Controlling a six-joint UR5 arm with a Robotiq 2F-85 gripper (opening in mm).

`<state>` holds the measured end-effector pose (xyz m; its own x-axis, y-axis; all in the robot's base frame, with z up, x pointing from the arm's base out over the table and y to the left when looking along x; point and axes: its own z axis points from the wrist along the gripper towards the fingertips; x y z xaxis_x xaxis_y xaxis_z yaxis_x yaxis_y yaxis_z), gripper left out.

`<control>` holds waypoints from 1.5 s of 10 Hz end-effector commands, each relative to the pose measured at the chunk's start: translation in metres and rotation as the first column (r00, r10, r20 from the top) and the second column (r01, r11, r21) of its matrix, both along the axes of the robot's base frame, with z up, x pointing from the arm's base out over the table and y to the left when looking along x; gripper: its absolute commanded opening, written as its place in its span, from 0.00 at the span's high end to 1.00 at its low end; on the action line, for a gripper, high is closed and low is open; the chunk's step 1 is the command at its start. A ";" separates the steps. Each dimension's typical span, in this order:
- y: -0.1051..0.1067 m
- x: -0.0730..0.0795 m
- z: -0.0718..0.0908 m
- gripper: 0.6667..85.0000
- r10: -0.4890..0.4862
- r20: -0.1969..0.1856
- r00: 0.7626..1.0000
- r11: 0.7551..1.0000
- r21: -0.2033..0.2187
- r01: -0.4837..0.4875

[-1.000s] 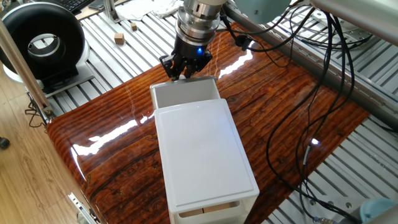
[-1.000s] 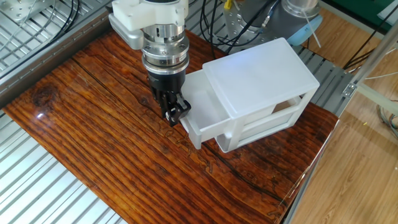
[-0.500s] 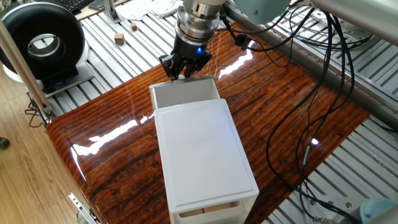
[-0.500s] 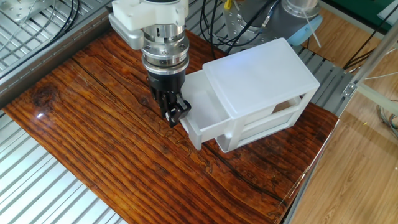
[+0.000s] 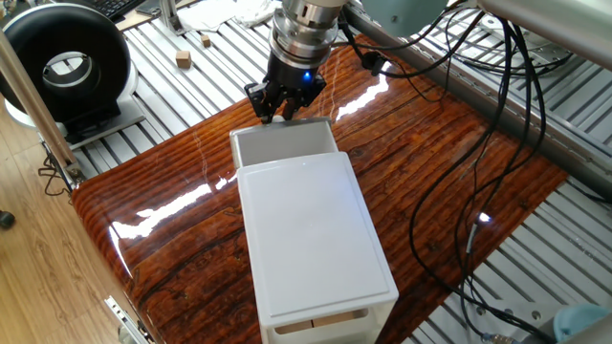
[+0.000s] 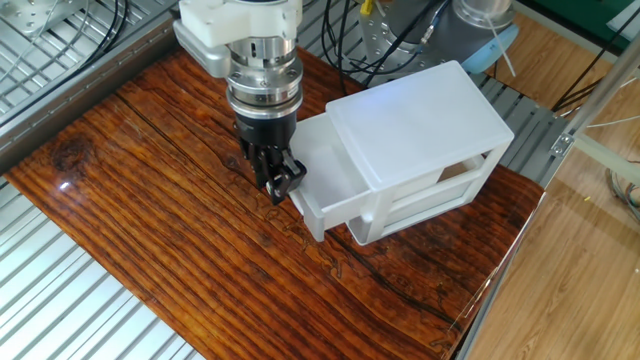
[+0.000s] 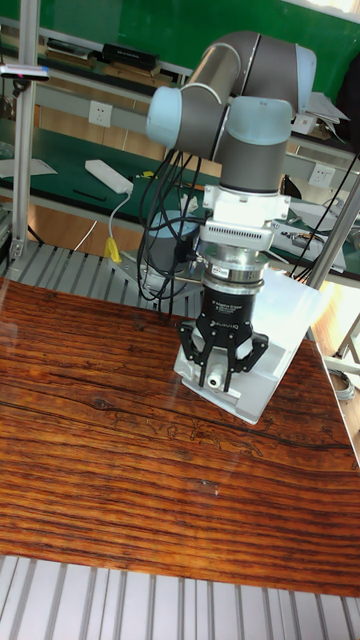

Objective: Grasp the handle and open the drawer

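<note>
The white box (image 5: 316,239) lies on the glossy wooden table, and its drawer (image 5: 282,143) sticks out a short way from the far end. My gripper (image 5: 275,113) points down at the drawer's front wall. In the tall fixed view a small off-white handle (image 7: 213,380) shows between the black fingers of the gripper (image 7: 215,385), which looks shut on it. In the other fixed view the gripper (image 6: 277,185) stands against the front of the drawer (image 6: 330,190) and hides the handle.
A black round device (image 5: 67,62) and a small wooden block (image 5: 183,59) sit on the metal slats beyond the table's left side. Black cables (image 5: 478,143) hang over the right side. The wooden top (image 6: 150,200) ends in slatted metal on several sides.
The gripper has not moved. The drawer and the box look the same as before.
</note>
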<state>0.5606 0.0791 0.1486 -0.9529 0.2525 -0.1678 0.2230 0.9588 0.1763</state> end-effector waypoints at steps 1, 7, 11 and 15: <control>-0.006 0.002 0.007 0.55 0.021 0.006 1.000 1.000 -0.013 -0.021; -0.020 -0.005 0.030 0.61 0.067 -0.010 0.998 0.997 -0.038 -0.067; -0.046 -0.015 0.033 0.98 0.136 -0.052 0.989 0.983 -0.116 -0.141; -0.047 -0.019 0.035 0.98 0.213 -0.064 0.975 0.967 -0.127 -0.219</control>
<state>0.5436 0.0341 0.1802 -0.9876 0.0709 -0.1401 0.0653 0.9969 0.0447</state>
